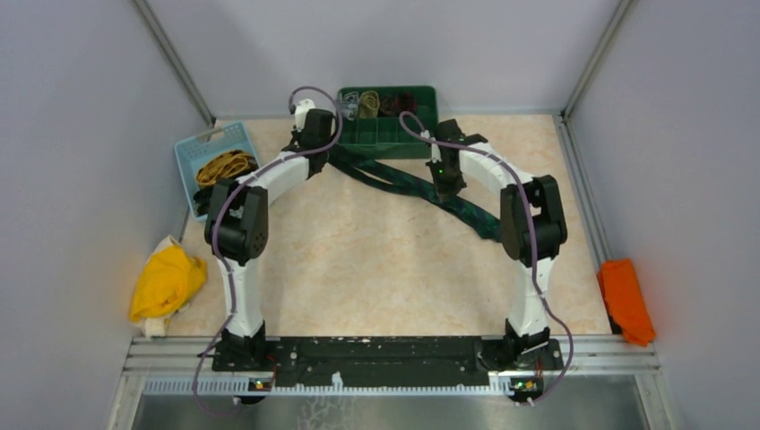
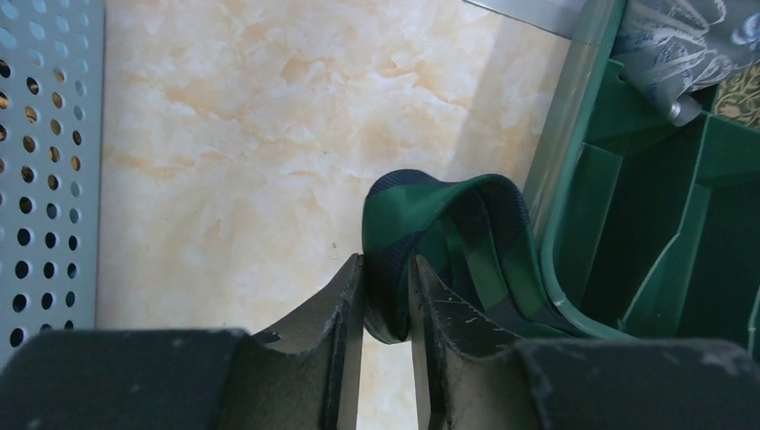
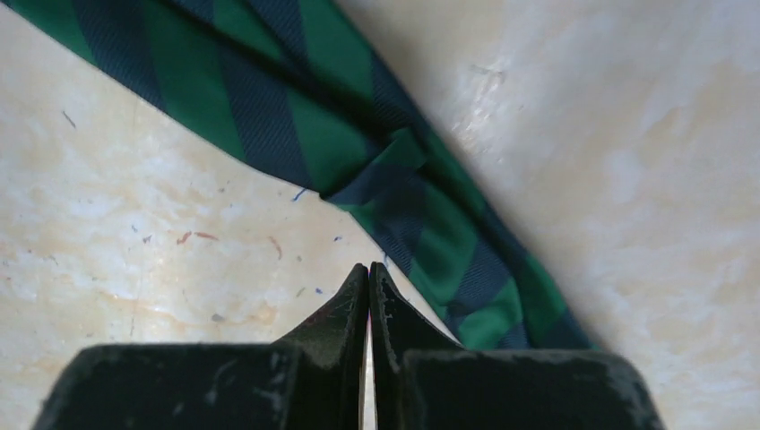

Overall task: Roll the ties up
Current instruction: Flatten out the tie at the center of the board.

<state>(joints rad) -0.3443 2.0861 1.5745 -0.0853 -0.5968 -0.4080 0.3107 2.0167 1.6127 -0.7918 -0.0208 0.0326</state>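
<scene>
The dark green striped tie [image 1: 475, 219] is laid flat on the marble-patterned table [image 1: 376, 269]. Its long axis is set on a diagonal, from the back left beside the green compartment tray [image 1: 387, 134] down to the near right by the right arm. Its pointed tip cannot be made out in any view.

The full run of the tie is given only by the top view. There, a blue perforated basket [image 1: 202, 148] with mustard-yellow ties [image 1: 224, 166] is seen at the left, a yellow cloth [image 1: 166, 282] at the left edge and an orange cloth [image 1: 626, 300] at the right edge.

Only in the left wrist view is the back end shown folded over into a raised loop just beside the tray wall. 1 edge of that loop is lodged in the left gripper [image 2: 386, 264], whose jaws are set a little apart. Whether the fabric is pinched or let go cannot be told.

In the right wrist view, the right gripper [image 3: 369, 270] is clenched with nothing in it. Its 2 tips are pressed together just short of the tie, where a small crease is seen.
</scene>
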